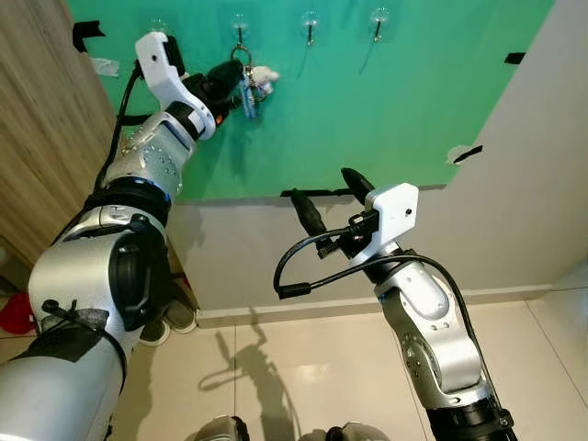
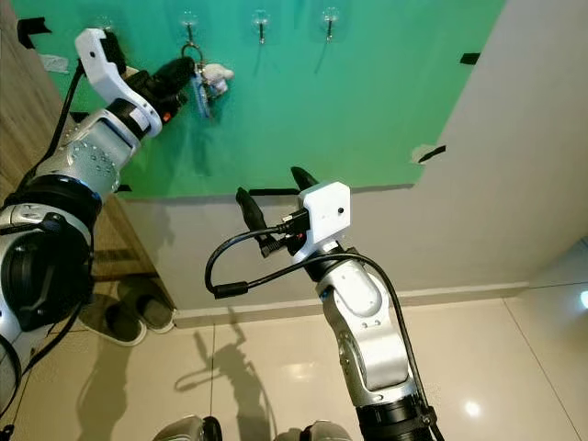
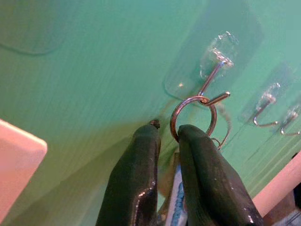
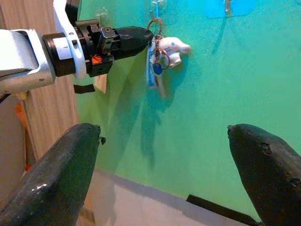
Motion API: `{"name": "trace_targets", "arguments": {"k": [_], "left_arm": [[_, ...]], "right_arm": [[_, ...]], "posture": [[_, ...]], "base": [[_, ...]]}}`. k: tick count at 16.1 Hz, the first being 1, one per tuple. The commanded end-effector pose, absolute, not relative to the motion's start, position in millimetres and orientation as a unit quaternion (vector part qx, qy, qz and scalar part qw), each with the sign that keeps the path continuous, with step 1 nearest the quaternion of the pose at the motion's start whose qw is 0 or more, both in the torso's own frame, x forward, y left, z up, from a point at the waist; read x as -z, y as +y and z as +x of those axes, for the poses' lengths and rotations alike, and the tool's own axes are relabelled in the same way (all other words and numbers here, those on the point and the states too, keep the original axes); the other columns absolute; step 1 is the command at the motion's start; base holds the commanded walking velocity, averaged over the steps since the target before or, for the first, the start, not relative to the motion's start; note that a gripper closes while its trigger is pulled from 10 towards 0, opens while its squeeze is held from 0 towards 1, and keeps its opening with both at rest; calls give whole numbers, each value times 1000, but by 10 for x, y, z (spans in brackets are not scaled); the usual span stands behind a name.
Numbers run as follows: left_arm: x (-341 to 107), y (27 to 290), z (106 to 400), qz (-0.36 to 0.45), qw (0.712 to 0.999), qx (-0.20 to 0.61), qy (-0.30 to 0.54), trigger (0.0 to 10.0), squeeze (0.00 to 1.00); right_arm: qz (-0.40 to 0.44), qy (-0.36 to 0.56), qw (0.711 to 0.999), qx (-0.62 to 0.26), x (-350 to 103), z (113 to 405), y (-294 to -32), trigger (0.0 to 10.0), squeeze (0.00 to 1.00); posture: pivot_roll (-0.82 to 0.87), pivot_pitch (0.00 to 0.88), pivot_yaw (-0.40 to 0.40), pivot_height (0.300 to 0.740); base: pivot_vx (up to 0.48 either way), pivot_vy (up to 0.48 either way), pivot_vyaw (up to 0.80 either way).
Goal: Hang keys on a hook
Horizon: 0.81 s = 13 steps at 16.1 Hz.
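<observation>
Four clear hooks [image 1: 310,26] are sitting in a row along the top of the frame on one green board [image 1: 404,101]. One bunch of keys [image 1: 248,90] is hanging at the upper left, carrying one white plush charm [image 1: 265,75]. Two shoes [image 2: 129,317], possibly slippers, are lying at the lower left. Two grippers are showing, the left gripper [image 1: 237,78] and the right gripper [image 1: 331,195].

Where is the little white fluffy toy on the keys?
The small white plush toy dangles with the bunch of keys against the green wall board, under the second clear hook from the robot's left, beside the left pincer.
</observation>
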<state>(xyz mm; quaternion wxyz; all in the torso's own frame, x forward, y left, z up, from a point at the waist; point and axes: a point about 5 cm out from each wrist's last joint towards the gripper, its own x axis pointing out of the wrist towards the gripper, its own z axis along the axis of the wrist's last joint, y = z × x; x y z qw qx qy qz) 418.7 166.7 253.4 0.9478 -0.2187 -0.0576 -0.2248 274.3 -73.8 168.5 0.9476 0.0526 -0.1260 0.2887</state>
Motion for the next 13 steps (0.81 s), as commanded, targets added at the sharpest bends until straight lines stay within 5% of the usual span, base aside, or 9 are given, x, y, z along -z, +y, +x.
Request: {"name": "trace_targets", "arguments": {"k": [1,7,13], "left_arm": [[-2373,1652,4166,-193,953,230,-26,10000,1000],[-2601,1472,4145,-95,949,288,-92,10000,1000],[-2601,1472,4145,-95,949,288,-92,10000,1000]], "right_arm": [[54,-130,946,-293,-1728,2749,-735,10000,0],[53,-126,944,-302,-1710,2770,-730,10000,0],[53,-126,944,-302,-1710,2770,-730,10000,0]], "posture": [[-171,59,3,740],[-146,44,-24,740],[-146,44,-24,740]], "base": [[0,0,0],[0,0,0],[0,0,0]]}}
